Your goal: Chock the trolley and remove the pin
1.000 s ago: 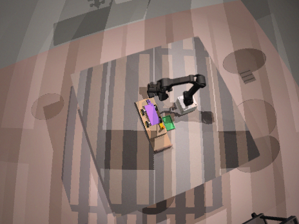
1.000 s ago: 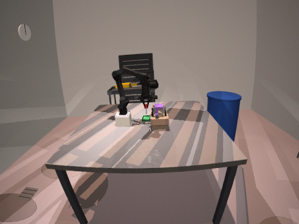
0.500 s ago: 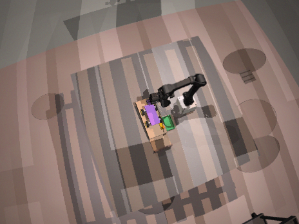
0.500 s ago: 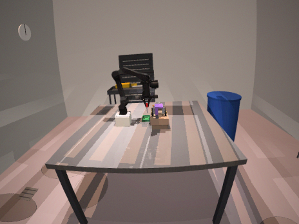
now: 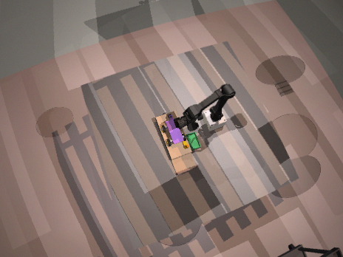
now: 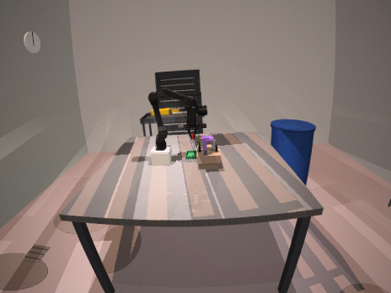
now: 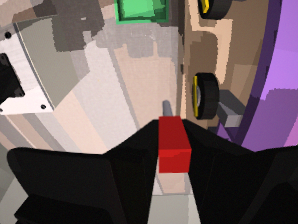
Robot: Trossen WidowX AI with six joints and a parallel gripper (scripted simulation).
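Observation:
My gripper (image 5: 180, 122) (image 6: 192, 134) (image 7: 169, 125) is shut on the red-headed stop pin (image 6: 193, 136) (image 7: 174, 159). The pin's grey shank points away from the fingers, and it is clear of the ramp (image 5: 185, 165) (image 6: 209, 160) (image 7: 202, 42). The gripper is above the robot-base side of the ramp, beside the uphill part of the purple trolley (image 5: 176, 136) (image 6: 207, 141) (image 7: 286, 55). The trolley stands on the ramp. The yellow chock (image 5: 185, 145) sits just downhill of its tray-side lower wheel; contact cannot be made out. The green tray (image 5: 194, 141) (image 6: 190, 155) (image 7: 141, 21) lies beside the ramp.
The white robot base (image 5: 218, 123) (image 6: 161, 157) (image 7: 37, 97) stands across from the ramp, with the tray near the ramp's side. A trolley wheel (image 7: 206, 95) is close beyond the pin in the wrist view. A blue barrel (image 6: 291, 147) stands beyond the table.

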